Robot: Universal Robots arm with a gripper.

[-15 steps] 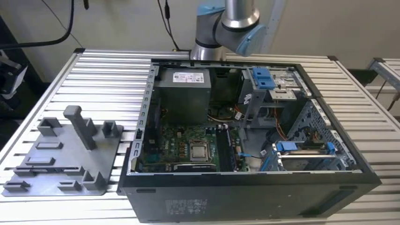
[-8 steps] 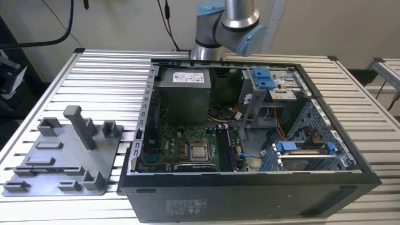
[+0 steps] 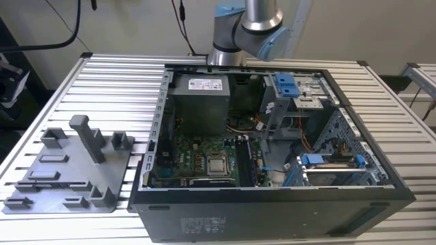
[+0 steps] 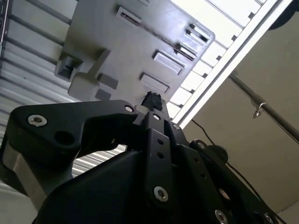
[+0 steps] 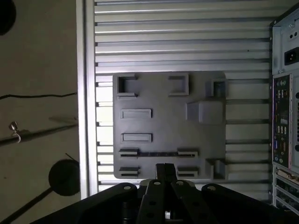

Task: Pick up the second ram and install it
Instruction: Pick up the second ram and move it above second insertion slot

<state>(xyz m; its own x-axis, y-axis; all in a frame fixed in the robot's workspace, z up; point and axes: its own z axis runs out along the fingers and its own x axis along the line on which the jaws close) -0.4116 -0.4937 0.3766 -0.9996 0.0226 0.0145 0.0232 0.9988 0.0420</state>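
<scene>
1. On a slatted aluminium table [image 3: 102,92]: at the exterior view's right, an open black computer case [image 3: 272,219] lying on its side, with its green motherboard [image 3: 197,153] facing up.
2. At the exterior view's left, just beside the case: a flat grey plastic holder tray [image 3: 75,168] [image 5: 163,123] with upright posts. Tallest grey post [image 3: 85,135] toward the far half of the tray.
3. Long, thin, dark memory stick [image 3: 54,182] [image 5: 158,153] resting on edge in a pair of slotted brackets in the near part of the tray, parallel to the tray's near edge. Seen edge-on in the first wrist view, as a dark line bridging the two brackets.
4. Black two-finger gripper [image 5: 164,169] [image 4: 152,100] closed, fingertips pressed together, nothing between them.
5. Gripper up above the tray and pointing down at it, apart from both tray and memory stick. In the first wrist view, fingertips over the bracket row just beside the stick's row, at the tray's edge.
6. Silver robot arm [image 3: 256,20] with pale blue joint caps, rising from the far edge of the table behind the case.
</scene>
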